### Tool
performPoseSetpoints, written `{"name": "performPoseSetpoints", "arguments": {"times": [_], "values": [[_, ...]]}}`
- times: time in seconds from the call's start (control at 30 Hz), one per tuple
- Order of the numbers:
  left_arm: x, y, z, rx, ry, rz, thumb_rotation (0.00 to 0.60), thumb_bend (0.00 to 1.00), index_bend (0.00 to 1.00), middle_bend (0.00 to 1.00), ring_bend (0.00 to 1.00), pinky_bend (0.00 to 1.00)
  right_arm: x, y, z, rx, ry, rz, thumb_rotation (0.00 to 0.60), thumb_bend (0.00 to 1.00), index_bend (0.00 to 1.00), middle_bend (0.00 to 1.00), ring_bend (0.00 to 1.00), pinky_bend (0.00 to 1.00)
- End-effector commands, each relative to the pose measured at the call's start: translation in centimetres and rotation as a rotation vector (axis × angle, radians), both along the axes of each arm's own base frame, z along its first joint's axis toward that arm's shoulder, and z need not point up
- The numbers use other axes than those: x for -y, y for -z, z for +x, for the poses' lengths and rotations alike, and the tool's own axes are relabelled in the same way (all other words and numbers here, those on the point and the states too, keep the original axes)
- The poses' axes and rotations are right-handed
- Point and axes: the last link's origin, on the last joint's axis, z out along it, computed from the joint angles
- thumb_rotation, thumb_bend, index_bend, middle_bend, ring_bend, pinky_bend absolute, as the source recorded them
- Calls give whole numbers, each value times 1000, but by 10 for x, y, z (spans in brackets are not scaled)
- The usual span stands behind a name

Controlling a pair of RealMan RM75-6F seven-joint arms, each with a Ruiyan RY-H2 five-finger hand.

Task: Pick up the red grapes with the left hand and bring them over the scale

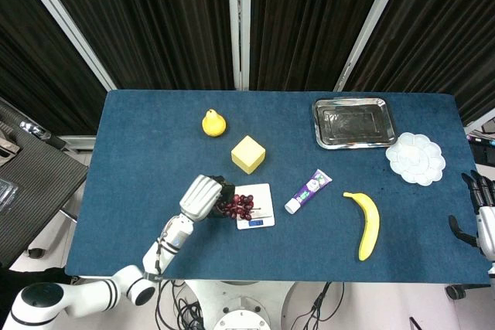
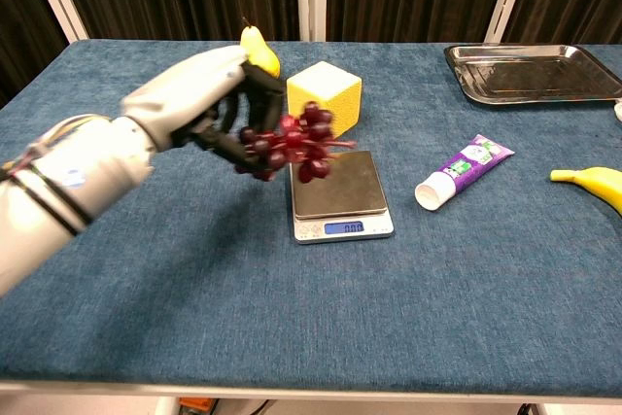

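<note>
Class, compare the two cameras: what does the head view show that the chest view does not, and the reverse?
Only the head view shows the white palette and the right hand at the table's edge. Only the chest view shows the scale's lit display readably. Both show the left hand holding the red grapes, the pear and the yellow cube.

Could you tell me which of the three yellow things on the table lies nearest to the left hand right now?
The yellow cube, just beyond the left hand and the scale. The pear sits further back, and the banana lies far off to the right.
</note>
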Motion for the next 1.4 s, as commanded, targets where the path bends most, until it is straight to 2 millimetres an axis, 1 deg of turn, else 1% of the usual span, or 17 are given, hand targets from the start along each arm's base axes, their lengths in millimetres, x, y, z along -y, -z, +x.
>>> {"name": "performPoseSetpoints", "arguments": {"times": [0.03, 0.2, 0.37, 0.5, 0.67, 0.9, 0.97, 1.0, 1.07, 1.13, 1.23, 1.4], "values": [[-5, 11, 11, -12, 5, -6, 600, 300, 744, 729, 574, 711, 0, -1, -1, 1, 3, -2, 600, 300, 0, 0, 0, 0], [-11, 24, 16, -47, 14, 34, 600, 303, 740, 723, 571, 710, -1, -2, -4, 9, 10, 0, 600, 299, 0, 0, 0, 0], [-14, 34, 6, -88, 4, 57, 600, 304, 740, 716, 568, 706, -1, -4, -9, 12, 18, -1, 600, 299, 0, 0, 0, 0], [-14, 38, 3, -88, -6, 74, 600, 304, 733, 709, 567, 704, 1, -2, -11, 15, 23, 6, 600, 299, 0, 0, 0, 0], [-13, 47, 8, -80, -7, 78, 600, 303, 727, 705, 566, 703, 2, 0, -11, 17, 21, 11, 600, 300, 0, 0, 0, 0], [-15, 57, 14, -80, -13, 69, 600, 293, 689, 681, 555, 696, 2, -2, -12, 14, 27, 7, 600, 300, 0, 0, 0, 0], [-15, 60, 14, -81, -21, 50, 600, 271, 580, 591, 484, 632, 3, -2, -13, 15, 29, 7, 600, 300, 0, 0, 0, 0], [-15, 61, 13, -83, -21, 41, 600, 252, 492, 520, 426, 579, 3, -2, -13, 15, 29, 8, 600, 300, 0, 0, 0, 0], [-16, 62, 13, -88, -21, 29, 600, 200, 253, 334, 268, 435, 3, -2, -13, 15, 30, 10, 600, 300, 0, 0, 0, 0], [-16, 61, 13, -78, -24, 28, 600, 180, 118, 229, 171, 350, 4, -1, -14, 16, 30, 11, 600, 300, 0, 0, 0, 0], [-17, 58, 15, -64, -24, 39, 600, 174, 63, 189, 120, 303, 5, -1, -14, 16, 32, 13, 600, 300, 0, 0, 0, 0], [-18, 52, 16, -61, -9, 61, 600, 175, 57, 188, 111, 291, 6, -2, -14, 10, 30, 15, 600, 301, 0, 0, 0, 0]]}}
